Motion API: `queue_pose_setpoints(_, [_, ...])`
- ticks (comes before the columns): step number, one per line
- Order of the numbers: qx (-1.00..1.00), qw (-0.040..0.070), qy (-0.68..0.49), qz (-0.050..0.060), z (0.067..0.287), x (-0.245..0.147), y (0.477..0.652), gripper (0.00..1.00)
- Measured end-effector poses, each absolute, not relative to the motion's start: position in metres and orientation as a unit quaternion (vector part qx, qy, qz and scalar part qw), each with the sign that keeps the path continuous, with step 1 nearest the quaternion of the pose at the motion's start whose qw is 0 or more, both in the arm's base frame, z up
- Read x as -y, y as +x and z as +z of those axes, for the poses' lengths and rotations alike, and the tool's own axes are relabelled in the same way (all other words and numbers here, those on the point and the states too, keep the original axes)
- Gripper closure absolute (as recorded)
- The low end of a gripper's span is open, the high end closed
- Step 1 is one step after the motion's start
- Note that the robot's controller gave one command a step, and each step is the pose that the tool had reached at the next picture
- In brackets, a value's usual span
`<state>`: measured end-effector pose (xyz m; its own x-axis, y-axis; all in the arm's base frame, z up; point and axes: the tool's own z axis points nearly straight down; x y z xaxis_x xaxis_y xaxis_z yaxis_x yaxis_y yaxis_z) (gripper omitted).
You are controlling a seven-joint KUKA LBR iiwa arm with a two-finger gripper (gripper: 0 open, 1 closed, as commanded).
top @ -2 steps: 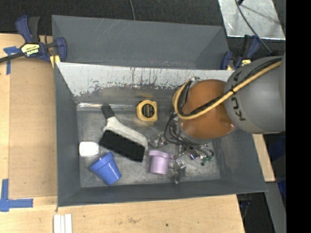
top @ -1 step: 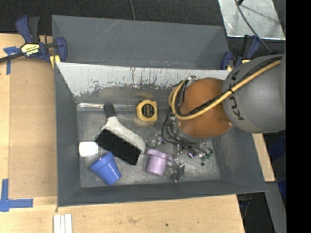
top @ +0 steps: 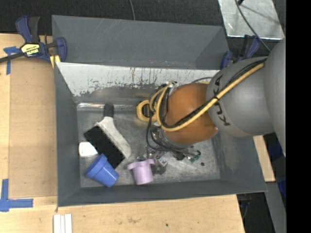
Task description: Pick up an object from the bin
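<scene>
While the gripper is down at the floor of the bin, near the front wall, I cannot tell if it is open or closed. 1 purple cup lies just beside it, apparently not lifted yet; a blue cup sits in the front-left corner.

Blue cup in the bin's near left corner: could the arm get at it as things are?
Probably yes: nothing lies over the blue cup, though the bin wall and the black brush crowd it closely.

Grey arm, orange cover, yellow cable.
</scene>
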<state>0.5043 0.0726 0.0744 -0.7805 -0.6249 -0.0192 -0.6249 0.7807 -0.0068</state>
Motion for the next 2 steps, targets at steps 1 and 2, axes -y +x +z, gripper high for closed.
queue_pose_setpoints(1, [-0.943, 0.01, -0.331, 0.0, 0.074, -0.073, 0.504, 1.0])
queue_pose_setpoints(2, [-0.905, 0.004, -0.425, -0.001, 0.211, -0.084, 0.514, 1.0])
